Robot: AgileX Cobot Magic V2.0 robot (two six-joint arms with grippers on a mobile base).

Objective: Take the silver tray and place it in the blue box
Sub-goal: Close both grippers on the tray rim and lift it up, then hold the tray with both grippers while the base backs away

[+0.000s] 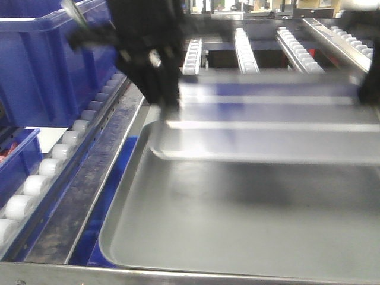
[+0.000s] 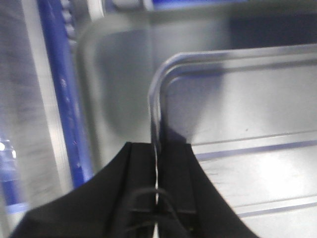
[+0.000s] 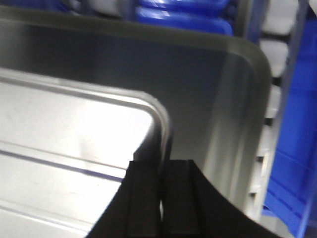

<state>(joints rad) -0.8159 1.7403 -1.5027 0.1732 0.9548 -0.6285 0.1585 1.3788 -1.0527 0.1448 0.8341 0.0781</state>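
The silver tray is shiny, with long ridges on its floor, and hangs a little above a larger dull grey tray. My left gripper is shut on the tray's left rim, as the left wrist view shows, with the tray to its right. My right gripper is shut on the right rim, seen in the right wrist view beside the tray. The blue box stands at the upper left, beside my left arm.
The grey tray lies under the silver tray, over something blue. White roller rails run along the left and at the back. A smaller blue bin sits at the left edge. A blue wall stands right of the grey tray.
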